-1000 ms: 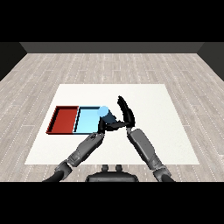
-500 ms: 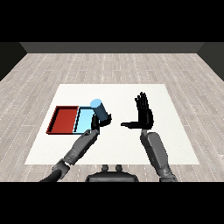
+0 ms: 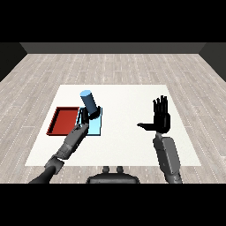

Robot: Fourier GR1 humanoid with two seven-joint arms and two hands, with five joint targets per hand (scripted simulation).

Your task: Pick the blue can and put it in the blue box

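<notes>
The blue can (image 3: 90,102) stands tilted in my left hand (image 3: 86,116), whose fingers curl round its lower part. Hand and can hover over the light blue tray (image 3: 96,126), which the hand and forearm largely cover. The red tray (image 3: 63,120) lies right beside it on the left. My right hand (image 3: 161,118) is raised over the right half of the table, fingers straight and spread, thumb out to the left, holding nothing.
The white table (image 3: 128,101) stretches beneath both arms, its front edge near the lower part of the view. Around it lies a wooden plank floor (image 3: 114,66).
My left hand has carried the blue can leftward over the blue tray. My right hand let go earlier and has swung out to the right, opening flat.
</notes>
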